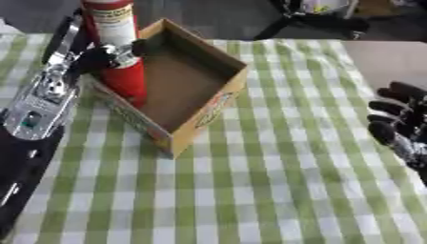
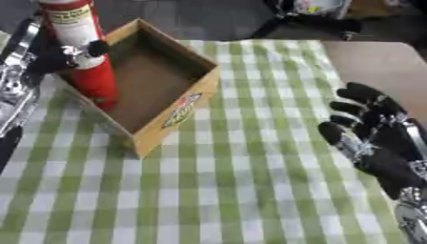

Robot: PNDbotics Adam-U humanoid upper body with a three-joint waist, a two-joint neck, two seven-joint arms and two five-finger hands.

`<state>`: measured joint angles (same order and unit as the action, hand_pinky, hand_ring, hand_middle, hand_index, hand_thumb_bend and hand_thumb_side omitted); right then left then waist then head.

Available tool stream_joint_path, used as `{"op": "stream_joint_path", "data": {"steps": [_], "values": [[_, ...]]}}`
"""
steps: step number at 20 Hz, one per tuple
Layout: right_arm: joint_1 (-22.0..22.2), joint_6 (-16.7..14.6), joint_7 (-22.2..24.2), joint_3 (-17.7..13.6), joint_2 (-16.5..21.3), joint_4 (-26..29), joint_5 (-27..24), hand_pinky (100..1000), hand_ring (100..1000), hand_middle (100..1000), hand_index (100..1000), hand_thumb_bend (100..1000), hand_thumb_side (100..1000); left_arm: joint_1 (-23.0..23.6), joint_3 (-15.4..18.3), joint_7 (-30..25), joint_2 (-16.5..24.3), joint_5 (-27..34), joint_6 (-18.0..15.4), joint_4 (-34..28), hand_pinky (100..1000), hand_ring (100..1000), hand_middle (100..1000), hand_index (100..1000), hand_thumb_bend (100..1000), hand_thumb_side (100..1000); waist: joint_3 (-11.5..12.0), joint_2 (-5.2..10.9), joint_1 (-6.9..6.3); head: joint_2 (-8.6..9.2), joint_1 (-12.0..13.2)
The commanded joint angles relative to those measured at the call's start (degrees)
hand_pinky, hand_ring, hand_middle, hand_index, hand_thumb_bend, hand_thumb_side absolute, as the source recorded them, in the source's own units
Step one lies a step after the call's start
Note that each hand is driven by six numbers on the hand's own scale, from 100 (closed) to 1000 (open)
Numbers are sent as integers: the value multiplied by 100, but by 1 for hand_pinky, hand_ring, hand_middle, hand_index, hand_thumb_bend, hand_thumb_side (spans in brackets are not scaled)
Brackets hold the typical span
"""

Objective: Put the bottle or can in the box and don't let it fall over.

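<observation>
A tall red can with a white label (image 1: 121, 47) stands upright inside the open cardboard box (image 1: 218, 102), against its left wall. My left hand (image 1: 104, 56) is curled round the can's middle, its silver forearm reaching in from the left edge. My right hand (image 2: 371, 138) rests at the right side of the table, far from the box, its black fingers relaxed and holding nothing.
A green-and-white checked cloth (image 1: 275, 190) covers the table. Beyond the far edge lies a dark floor with a black chair base (image 1: 313, 21). The table's bare tan surface (image 2: 375, 62) shows at the far right.
</observation>
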<state>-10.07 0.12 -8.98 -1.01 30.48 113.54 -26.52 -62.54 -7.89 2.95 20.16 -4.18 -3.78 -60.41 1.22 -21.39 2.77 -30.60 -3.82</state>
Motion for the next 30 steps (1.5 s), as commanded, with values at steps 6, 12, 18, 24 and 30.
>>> {"op": "stream_joint_path", "data": {"steps": [6,12,18,24,30], "values": [[66,-22,-27,-92,98,105,-59,792,804,797,830,594,171,77,58,52,322,327,89,-283,830,986,823,868,899,351,101,256,25,-38,-12],[144,-42,-67,-132,115,105,-76,792,804,797,830,595,173,379,38,-73,578,632,210,-649,822,981,818,865,884,332,214,360,39,-121,-79],[220,-75,-113,-176,143,105,-76,792,805,797,831,595,175,806,42,-116,929,1004,339,-1324,806,969,813,861,852,278,301,432,34,-194,-158],[292,-114,-158,-226,201,105,-67,793,805,797,831,600,180,1426,104,-116,1383,1421,553,-2332,782,952,805,853,826,242,373,506,20,-237,-223],[348,-154,-191,-266,257,105,-64,793,805,798,831,597,176,2064,263,30,1810,1790,726,-3268,779,947,804,851,817,232,433,569,20,-278,-236]]}}
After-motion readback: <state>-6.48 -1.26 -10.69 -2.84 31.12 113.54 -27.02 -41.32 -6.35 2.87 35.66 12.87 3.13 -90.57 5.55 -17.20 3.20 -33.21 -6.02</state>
